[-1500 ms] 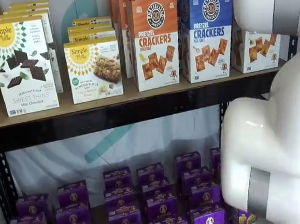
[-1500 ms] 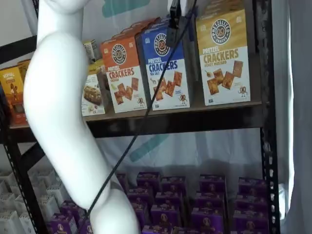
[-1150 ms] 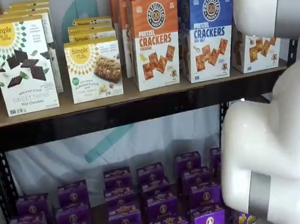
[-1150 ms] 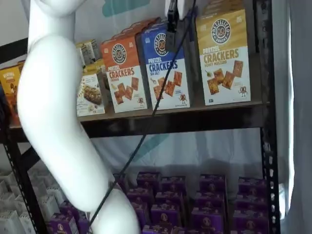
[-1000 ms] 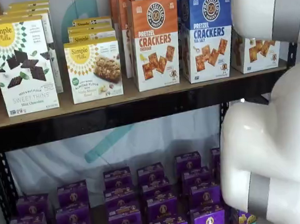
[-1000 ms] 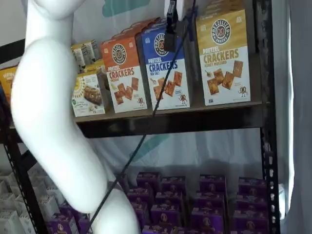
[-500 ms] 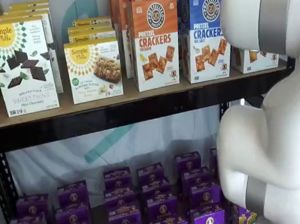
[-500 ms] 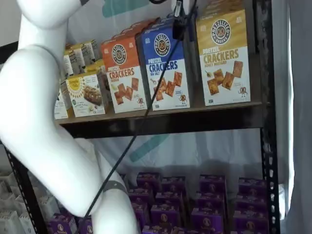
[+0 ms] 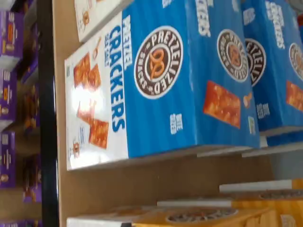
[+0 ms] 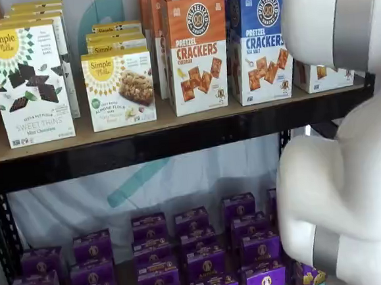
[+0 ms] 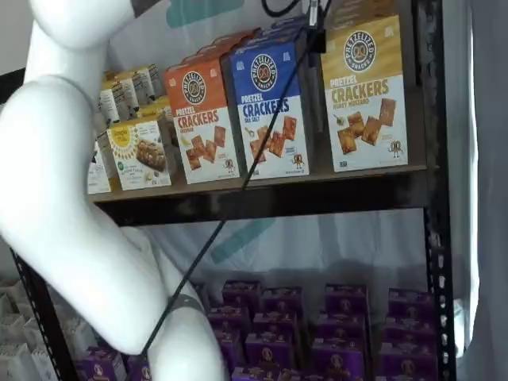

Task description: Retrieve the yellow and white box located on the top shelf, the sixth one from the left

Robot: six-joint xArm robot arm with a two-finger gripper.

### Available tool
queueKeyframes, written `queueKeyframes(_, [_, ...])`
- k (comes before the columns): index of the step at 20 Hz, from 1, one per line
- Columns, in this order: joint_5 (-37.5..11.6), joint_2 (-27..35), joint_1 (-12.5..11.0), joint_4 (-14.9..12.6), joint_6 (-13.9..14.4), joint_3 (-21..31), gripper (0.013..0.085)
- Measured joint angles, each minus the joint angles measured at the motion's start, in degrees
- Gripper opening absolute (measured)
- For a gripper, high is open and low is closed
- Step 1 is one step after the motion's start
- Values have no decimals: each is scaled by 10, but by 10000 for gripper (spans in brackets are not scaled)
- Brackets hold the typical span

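The yellow and white box (image 11: pixel 364 92) stands at the right end of the top shelf (image 11: pixel 302 193), next to a blue cracker box (image 11: pixel 268 109). In a shelf view only its white lower part (image 10: pixel 322 73) shows past my white arm (image 10: pixel 351 169). In the wrist view its yellow top (image 9: pixel 213 215) lies beside the blue box (image 9: pixel 161 80) on the tan board (image 9: pixel 142 182). My gripper (image 11: pixel 316 28) shows only as black fingers with a cable at the view's top edge, in front of the gap between the blue and yellow boxes. No gap or grip shows.
An orange cracker box (image 10: pixel 197 53) and white Simple Mills boxes (image 10: pixel 27 83) stand further left on the top shelf. Small purple boxes (image 10: pixel 199 254) fill the lower level. A black upright (image 11: pixel 435 190) stands right of the yellow box.
The black fingers have moved right, from in front of the blue box to the gap beside the yellow box. The white arm has swung to the left. No box has moved.
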Motion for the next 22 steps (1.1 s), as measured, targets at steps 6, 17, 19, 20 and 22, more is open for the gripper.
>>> queueKeyframes(6, [-31, 26, 23, -31, -6, -16, 850])
queueKeyframes(17, [-36, 81, 74, -98, 25, -65, 850])
queueKeyframes(19, [-30, 92, 84, -116, 32, -80, 850])
queueKeyframes(20, [-28, 96, 86, -121, 34, -84, 850])
queueKeyframes(22, [-26, 104, 92, -132, 38, -93, 850])
